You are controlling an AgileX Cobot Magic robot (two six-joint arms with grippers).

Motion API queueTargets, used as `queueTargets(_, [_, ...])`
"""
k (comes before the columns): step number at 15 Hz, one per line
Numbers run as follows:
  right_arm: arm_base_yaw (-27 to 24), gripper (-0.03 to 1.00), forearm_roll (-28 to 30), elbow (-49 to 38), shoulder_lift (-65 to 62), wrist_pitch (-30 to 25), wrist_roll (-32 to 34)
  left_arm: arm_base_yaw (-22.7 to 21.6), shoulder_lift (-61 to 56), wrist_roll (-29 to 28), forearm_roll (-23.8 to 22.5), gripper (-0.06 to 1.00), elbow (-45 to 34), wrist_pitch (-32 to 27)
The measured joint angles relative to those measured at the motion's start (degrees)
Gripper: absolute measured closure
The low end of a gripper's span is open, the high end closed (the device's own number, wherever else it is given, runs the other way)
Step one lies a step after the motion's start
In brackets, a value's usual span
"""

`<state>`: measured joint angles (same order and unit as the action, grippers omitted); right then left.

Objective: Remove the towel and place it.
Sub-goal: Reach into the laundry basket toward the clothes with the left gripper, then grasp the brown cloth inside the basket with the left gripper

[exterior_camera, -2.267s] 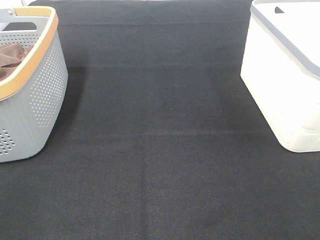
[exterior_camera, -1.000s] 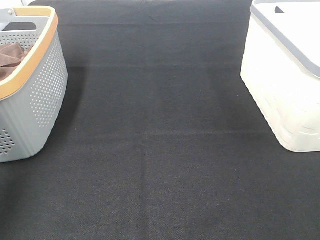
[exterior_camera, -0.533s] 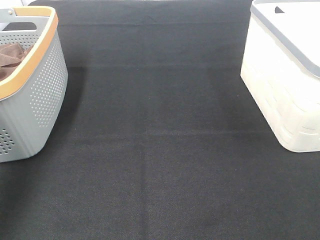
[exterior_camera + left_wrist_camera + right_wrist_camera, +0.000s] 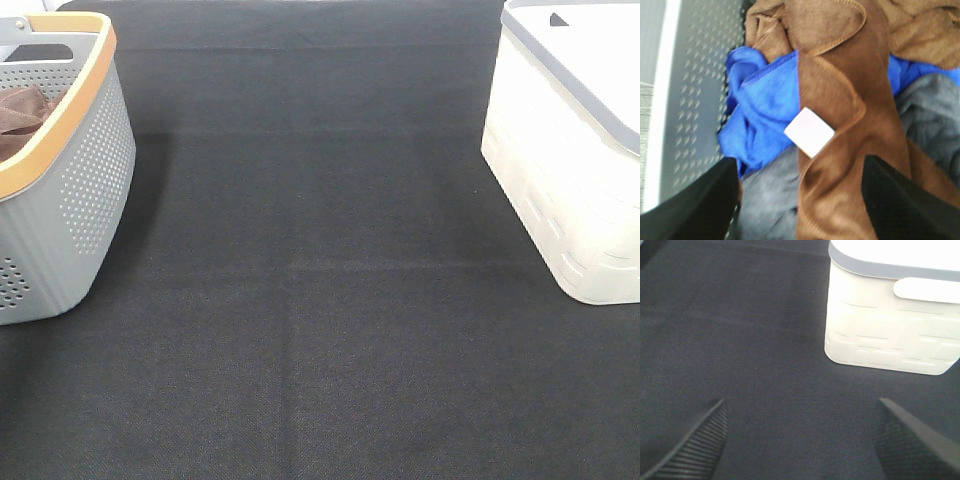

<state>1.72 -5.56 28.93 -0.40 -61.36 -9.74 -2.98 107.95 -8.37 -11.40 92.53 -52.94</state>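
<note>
Exterior high: grey basket (image 4: 90, 190) at the left edge, white bin (image 4: 570, 180) at the right, wide bare black mat (image 4: 320, 300) between.
Left wrist: left gripper (image 4: 799, 192) spread wide, holding nothing, over the towel (image 4: 840, 100); white tag (image 4: 809, 132) up, atop blue cloth (image 4: 757, 115) in the basket.
Right wrist: right gripper (image 4: 800, 435), 2 fingers (image 4: 690, 445) apart, empty, above the mat near the bin.

Staged tabletop, more a lab bench than a home; black woven mat (image 4: 320, 300) over the whole surface, grey perforated basket (image 4: 90, 190) holding a towel (image 4: 850, 125) and other cloths (image 4: 760, 115), white bin (image 4: 560, 190); room itself out of view
</note>
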Motion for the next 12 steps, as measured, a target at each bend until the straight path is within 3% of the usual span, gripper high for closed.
queueTargets(4, [0.0, 0.21, 0.0, 0.0, 0.0, 0.0, 0.0, 0.0, 6.8, 0.0, 4.1, 0.27, 7.0, -1.4])
queueTargets(10, [0.0, 0.21, 0.2, 0.0, 0.0, 0.0, 0.0, 0.0, 11.5, 0.0, 4.0, 0.28, 8.3, -1.4])
queueTargets(12, [0.0, 0.21, 0.2, 0.0, 0.0, 0.0, 0.0, 0.0, 12.7, 0.0, 3.7, 0.32, 8.3, -1.4])
